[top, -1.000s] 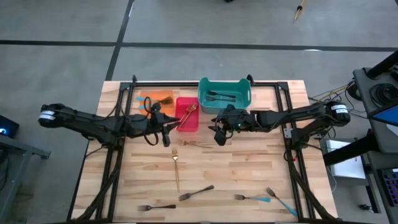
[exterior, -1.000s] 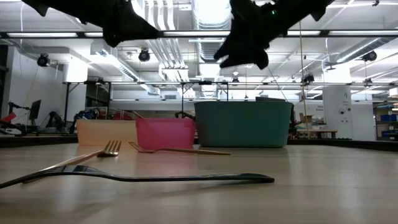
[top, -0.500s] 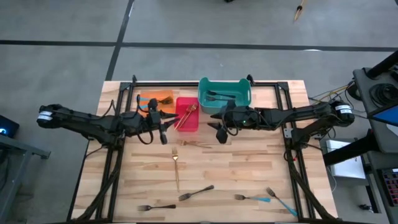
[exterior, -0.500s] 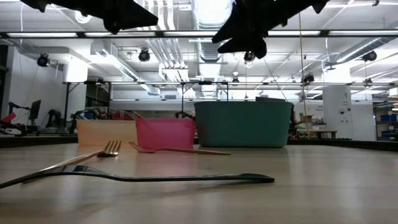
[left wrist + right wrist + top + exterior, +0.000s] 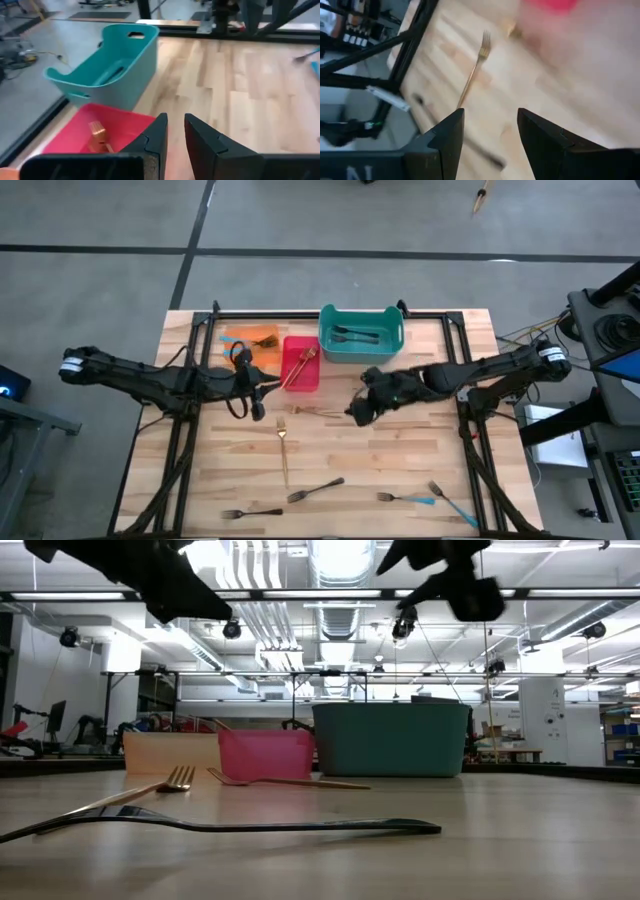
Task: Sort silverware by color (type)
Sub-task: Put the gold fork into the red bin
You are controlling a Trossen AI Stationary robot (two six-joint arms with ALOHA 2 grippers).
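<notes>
My left gripper (image 5: 252, 402) hangs empty, its fingers a narrow gap apart (image 5: 175, 134), just near-left of the red bin (image 5: 300, 365). A gold fork (image 5: 303, 362) leans on that bin's rim. My right gripper (image 5: 357, 412) is open and empty above the table's middle. It is right of a gold fork (image 5: 316, 412) that lies flat in front of the red bin. A second gold fork (image 5: 283, 446) lies flat toward the near edge and also shows in the right wrist view (image 5: 474, 70). Two dark forks (image 5: 352, 334) lie in the teal bin (image 5: 326, 340).
An orange bin (image 5: 240, 340) with a fork in it stands left of the red bin. Two dark forks (image 5: 315, 490) (image 5: 250, 512) lie near the front edge at the middle. Two blue-handled forks (image 5: 452, 506) lie at the front right.
My right gripper has gone from beside the teal bin toward the table's near edge, and now hangs beside the gold fork in front of the red bin. My left gripper has drawn back a little from the red bin toward the table's left and near edges.
</notes>
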